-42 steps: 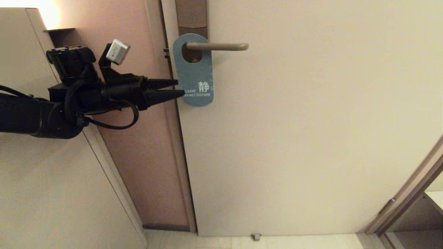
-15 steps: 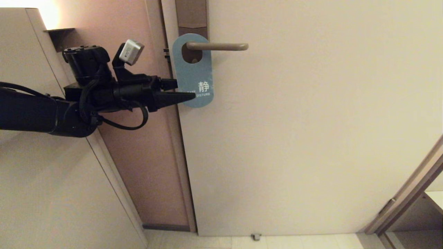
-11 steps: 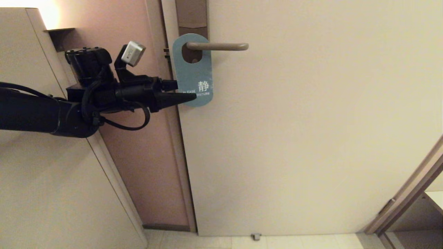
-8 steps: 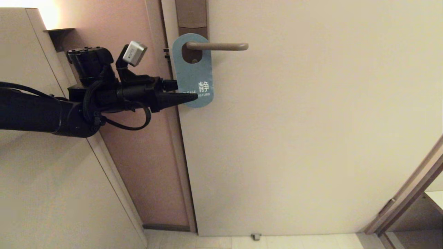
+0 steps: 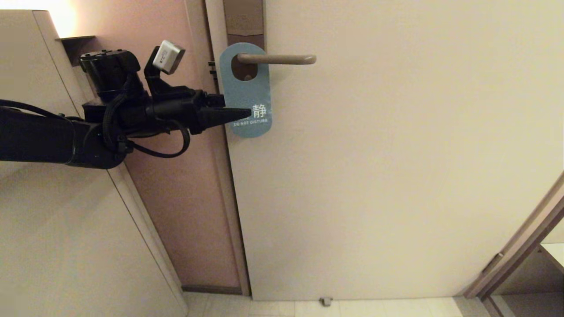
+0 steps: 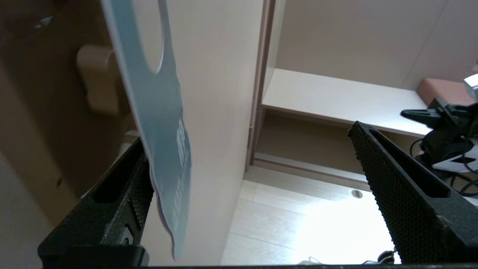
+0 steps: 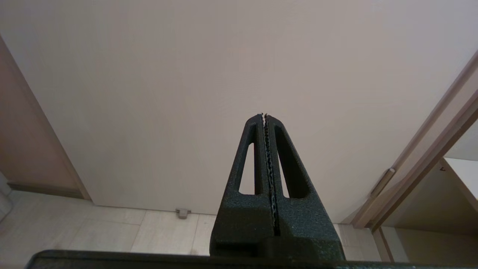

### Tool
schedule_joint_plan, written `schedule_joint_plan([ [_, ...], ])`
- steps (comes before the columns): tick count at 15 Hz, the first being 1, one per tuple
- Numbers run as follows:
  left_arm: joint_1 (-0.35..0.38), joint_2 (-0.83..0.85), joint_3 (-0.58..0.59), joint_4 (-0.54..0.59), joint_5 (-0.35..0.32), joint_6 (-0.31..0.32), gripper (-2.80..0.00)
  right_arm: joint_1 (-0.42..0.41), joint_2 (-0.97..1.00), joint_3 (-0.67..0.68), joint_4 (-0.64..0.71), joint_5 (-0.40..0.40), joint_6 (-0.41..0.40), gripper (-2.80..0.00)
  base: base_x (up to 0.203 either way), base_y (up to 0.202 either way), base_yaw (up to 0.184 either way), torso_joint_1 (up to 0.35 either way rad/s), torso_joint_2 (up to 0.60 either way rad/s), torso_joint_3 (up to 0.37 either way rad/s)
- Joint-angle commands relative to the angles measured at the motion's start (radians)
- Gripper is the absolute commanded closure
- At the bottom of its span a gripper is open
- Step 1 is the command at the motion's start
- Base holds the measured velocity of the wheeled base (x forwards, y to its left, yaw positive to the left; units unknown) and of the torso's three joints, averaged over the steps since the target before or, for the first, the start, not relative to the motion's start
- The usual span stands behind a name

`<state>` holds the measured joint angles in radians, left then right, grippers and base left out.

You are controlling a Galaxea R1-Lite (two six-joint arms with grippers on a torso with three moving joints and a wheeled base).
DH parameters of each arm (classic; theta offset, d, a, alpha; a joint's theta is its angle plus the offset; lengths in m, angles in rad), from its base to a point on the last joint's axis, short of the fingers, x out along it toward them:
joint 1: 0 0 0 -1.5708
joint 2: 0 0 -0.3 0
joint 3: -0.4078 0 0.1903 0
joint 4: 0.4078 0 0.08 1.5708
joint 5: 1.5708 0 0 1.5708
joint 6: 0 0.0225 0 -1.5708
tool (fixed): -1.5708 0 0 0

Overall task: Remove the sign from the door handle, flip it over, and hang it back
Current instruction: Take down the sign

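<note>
On the door handle (image 5: 276,58) we saw the sign (image 5: 245,90) hanging, teal face out, its lettering partly hidden by our left gripper (image 5: 238,110). Its spread fingers (image 6: 123,194) straddled the sign's lower edge; our right gripper (image 7: 264,116) stayed clenched, empty.

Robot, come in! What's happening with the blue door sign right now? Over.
Left claw open, straddling the sign's lower end. Right claw shut, parked. Sign hangs blue side out on the door handle. Nothing in the way.
</note>
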<state>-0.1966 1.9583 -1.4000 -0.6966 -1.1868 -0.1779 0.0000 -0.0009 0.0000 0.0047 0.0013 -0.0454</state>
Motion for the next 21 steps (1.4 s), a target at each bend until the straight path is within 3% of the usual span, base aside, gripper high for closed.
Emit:
schedule_joint_plan([
  [1,-0.008,-0.004,-0.004,-0.004,-0.009,-0.003,-2.80,0.000,0.001,0.000,0.000,0.000,-0.001,0.00,0.000,0.000,0.000,0.000,0.00,0.000],
  [12,-0.032,0.002,-0.005,-0.003,-0.036,-0.003,-2.80,0.000,0.001,0.000,0.000,0.000,-0.001,0.00,0.000,0.000,0.000,0.000,0.00,0.000],
  [21,-0.032,0.014,-0.004,-0.003,0.067,0.004,-2.80,0.000,0.001,0.000,0.000,0.000,-0.001,0.00,0.000,0.000,0.000,0.000,0.00,0.000],
])
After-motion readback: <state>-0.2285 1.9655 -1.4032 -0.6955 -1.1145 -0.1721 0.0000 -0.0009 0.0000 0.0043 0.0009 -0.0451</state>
